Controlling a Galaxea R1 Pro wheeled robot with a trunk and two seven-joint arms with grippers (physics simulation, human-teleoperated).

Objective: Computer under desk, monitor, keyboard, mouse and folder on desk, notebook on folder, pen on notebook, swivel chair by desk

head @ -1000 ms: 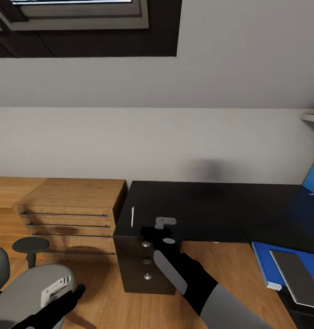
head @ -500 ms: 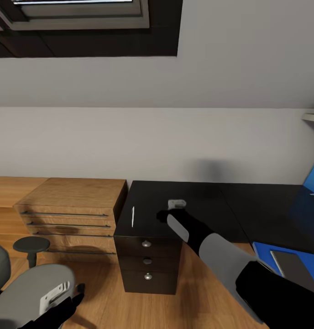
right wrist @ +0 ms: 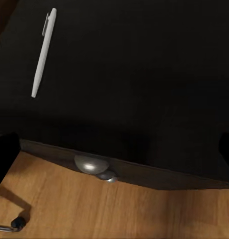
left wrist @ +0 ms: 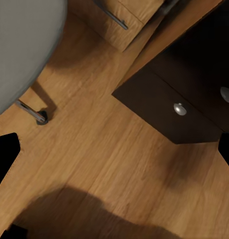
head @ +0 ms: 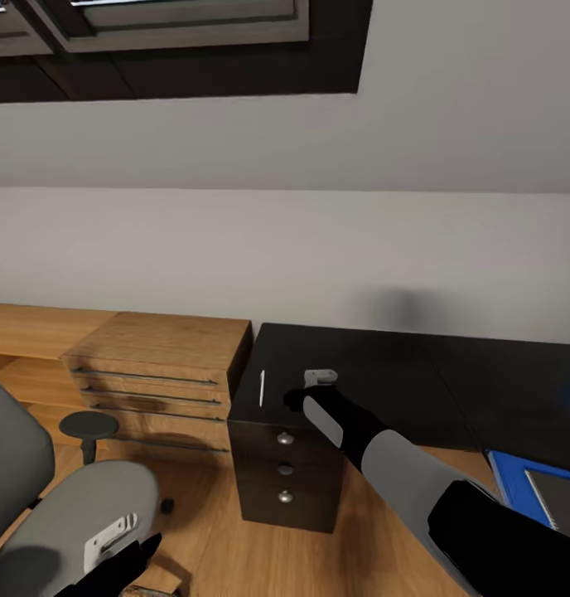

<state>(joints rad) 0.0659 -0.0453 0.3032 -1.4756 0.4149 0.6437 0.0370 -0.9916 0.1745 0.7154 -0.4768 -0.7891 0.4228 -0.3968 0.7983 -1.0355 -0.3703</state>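
The right gripper (head: 311, 380) hangs over the glossy black top of the desk (head: 376, 373), above the corner that carries the dark three-drawer unit (head: 285, 477). In the right wrist view its two black fingertips (right wrist: 5, 157) sit at opposite edges of the picture, spread wide apart — the claw is open, holds nothing, and whether it touches the desk top cannot be told.

The pen (head: 262, 387), a slim white stick, lies flat on the desk top just beside this claw, toward the robot's left and near the desk's end edge. In the right wrist view the pen (right wrist: 43, 52) lies ahead of the fingertips, apart from them.

The left gripper (head: 132, 547) is low at the robot's left, over the wood floor (left wrist: 109, 164) beside the grey seat of the swivel chair (head: 61, 514) — its dark fingertips (left wrist: 4, 157) are also spread wide and empty.

The blue folder (head: 517, 485) with the grey notebook (head: 562, 497) on it lies well off to the right of the right claw.
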